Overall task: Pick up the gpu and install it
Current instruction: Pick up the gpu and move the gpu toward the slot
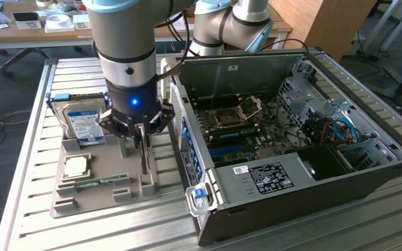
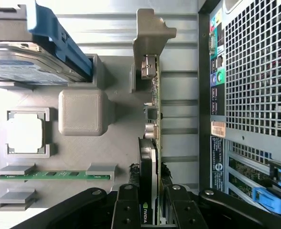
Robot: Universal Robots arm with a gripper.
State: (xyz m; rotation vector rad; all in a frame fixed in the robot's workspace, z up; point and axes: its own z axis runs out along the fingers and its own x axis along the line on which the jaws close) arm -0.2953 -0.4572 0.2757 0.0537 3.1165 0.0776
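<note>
The gpu (image 1: pixel 144 156) stands on edge over the grey parts tray (image 1: pixel 96 201), its lower edge at a grey holder block. In the wrist view the gpu (image 2: pixel 155 119) is a thin card seen edge-on, with a green board, a dark face and a pale bracket end (image 2: pixel 150 33). My gripper (image 1: pixel 142 130) reaches straight down onto its top edge. The gripper (image 2: pixel 150 207) has one black finger (image 2: pixel 126 210) on each side of the card, pressed against it. Whether the card has left its holder I cannot tell.
The open computer case (image 1: pixel 292 172) lies at the exterior view's right, with the motherboard (image 1: pixel 236 125) facing up. Its perforated rear panel (image 2: pixel 255 71) is close beside the card. A hard drive (image 1: pixel 82 123), a processor (image 1: pixel 77 166) and a memory stick (image 1: pixel 100 182) share the tray.
</note>
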